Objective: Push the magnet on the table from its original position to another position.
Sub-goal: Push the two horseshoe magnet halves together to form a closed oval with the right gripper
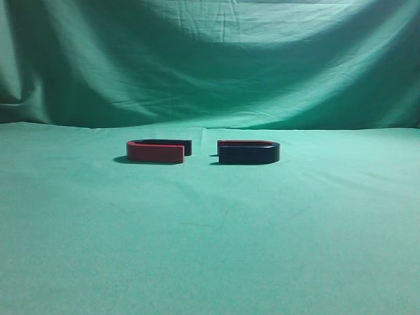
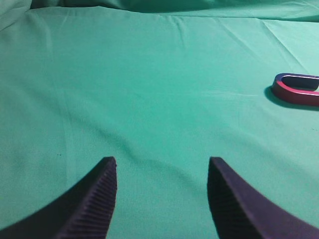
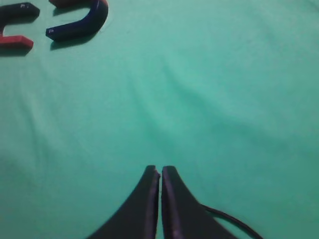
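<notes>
The magnet [image 1: 249, 153], a flat U shape with a dark navy side and thin red top edge, lies on the green table [image 1: 210, 249] right of centre. It also shows at the top left of the right wrist view [image 3: 79, 25]. My right gripper [image 3: 160, 172] is shut and empty, far from the magnet over bare cloth. My left gripper [image 2: 162, 167] is open and empty over bare cloth. Neither gripper shows in the exterior view.
A like-sized U-shaped magnet with a red side [image 1: 157, 151] lies just left of the task magnet, open ends facing it. It shows at the right edge of the left wrist view [image 2: 298, 88] and the top left of the right wrist view [image 3: 15, 30]. A green backdrop [image 1: 210, 59] hangs behind.
</notes>
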